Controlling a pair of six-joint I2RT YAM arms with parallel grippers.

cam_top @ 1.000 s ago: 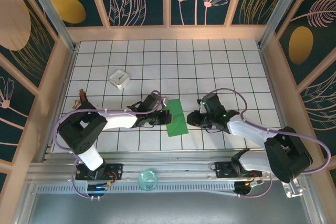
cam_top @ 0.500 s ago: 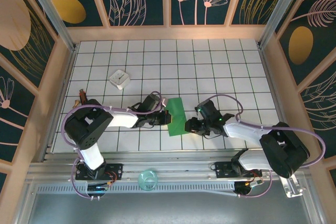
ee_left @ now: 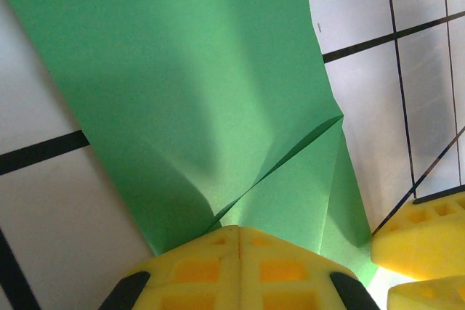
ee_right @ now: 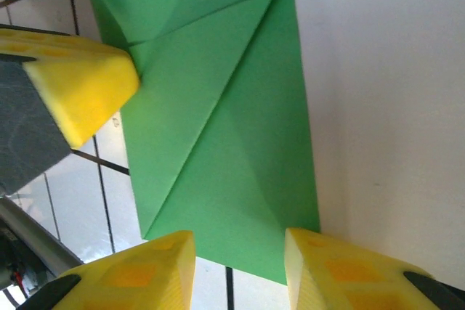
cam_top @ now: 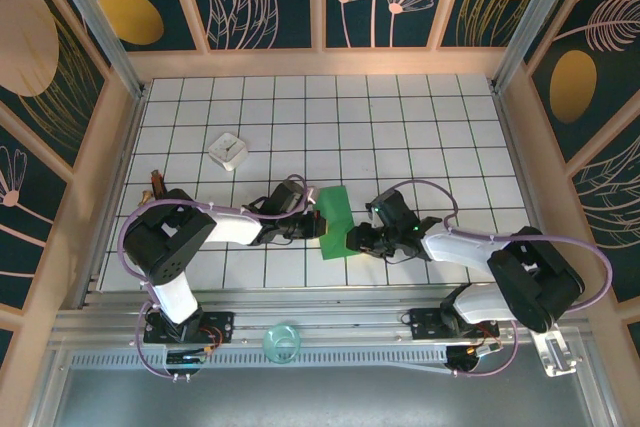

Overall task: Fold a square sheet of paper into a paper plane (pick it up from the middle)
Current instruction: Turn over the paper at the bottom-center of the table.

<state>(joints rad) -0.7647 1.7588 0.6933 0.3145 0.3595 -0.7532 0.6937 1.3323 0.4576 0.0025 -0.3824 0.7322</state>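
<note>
Two grippers meet at the bright-green, part-folded square sheet of paper (cam_top: 336,215), mid-frame from above. The left gripper (ee_left: 238,263), jaws pressed together, rests on its edge. The right gripper (ee_right: 238,252), jaws spread, straddles a corner. Mid-fold, I judge: next, pinch that flap and crease it over.

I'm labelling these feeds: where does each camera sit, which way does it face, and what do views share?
Top external: above and behind the arms, facing down on the table; both arms, left gripper and right gripper at the paper.
Left wrist: on the left arm, facing along its shut fingers onto the paper.
Right wrist: on the right arm, facing down between its open fingers at the paper.
Shared: the paper in all; each wrist view catches the other gripper.
</note>
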